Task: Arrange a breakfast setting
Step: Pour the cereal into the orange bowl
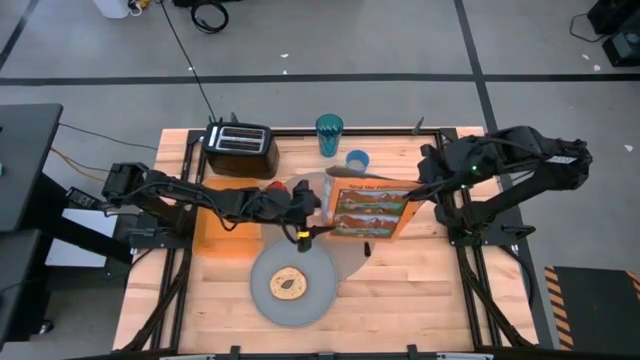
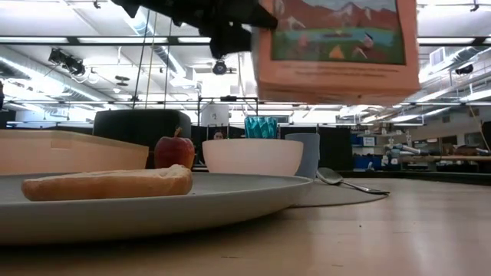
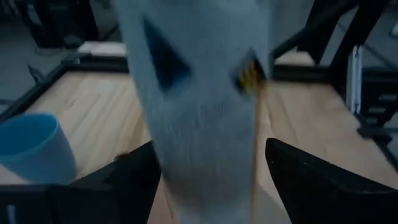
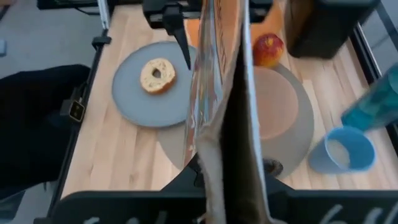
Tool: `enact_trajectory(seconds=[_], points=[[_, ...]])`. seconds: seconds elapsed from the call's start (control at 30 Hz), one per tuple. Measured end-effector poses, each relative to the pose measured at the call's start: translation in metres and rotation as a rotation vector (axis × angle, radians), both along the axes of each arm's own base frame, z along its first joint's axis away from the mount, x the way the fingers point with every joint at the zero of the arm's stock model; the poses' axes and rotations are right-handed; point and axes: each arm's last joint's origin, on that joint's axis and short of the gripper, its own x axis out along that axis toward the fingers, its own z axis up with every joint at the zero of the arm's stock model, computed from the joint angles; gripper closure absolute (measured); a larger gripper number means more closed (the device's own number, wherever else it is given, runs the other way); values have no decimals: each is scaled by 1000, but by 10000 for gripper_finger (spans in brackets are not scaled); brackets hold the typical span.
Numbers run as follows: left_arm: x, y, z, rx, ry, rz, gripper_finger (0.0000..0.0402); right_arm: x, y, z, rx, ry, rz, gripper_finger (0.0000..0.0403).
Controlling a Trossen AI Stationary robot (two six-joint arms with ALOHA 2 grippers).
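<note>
The orange cereal box (image 1: 368,211) hangs in the air over the large grey mat (image 1: 345,255), lying left-right. My right gripper (image 1: 420,196) is shut on its right end. My left gripper (image 1: 312,214) is open at its left end, one finger (image 3: 134,180) on each side. On the mat stand the pink bowl (image 2: 252,156) and the metal spoon (image 2: 347,180). The bagel (image 1: 289,283) lies on the grey plate (image 1: 318,300) near the front edge. The red apple (image 1: 275,188) and the light-blue cup (image 1: 357,160) stand farther back. My right gripper pinches the box's right end (image 4: 229,163) between its two fingers, coming slantwise down from the table's right side. The box is lifted clear and sticks out lengthwise from the fingers, its printed face slanting up toward the near edge. My left gripper straddles the box's left end (image 3: 199,112); I cannot tell whether its fingers touch it.
A black toaster (image 1: 240,148) and a teal glass (image 1: 329,134) stand at the back of the table. An orange bin (image 1: 212,236) lies under my left arm. Bare wood shows at the front right (image 1: 430,290).
</note>
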Motion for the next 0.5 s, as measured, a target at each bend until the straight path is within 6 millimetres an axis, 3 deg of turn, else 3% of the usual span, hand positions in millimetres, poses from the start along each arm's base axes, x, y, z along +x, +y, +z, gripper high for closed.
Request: enact_trajectory(seconds=[0.3, 0.5], points=[[2, 8, 5, -1, -54, 19, 118, 13, 6, 4, -14, -83, 62, 391], [2, 5, 6, 2, -63, -21, 207, 13, 6, 5, -12, -92, 64, 391]])
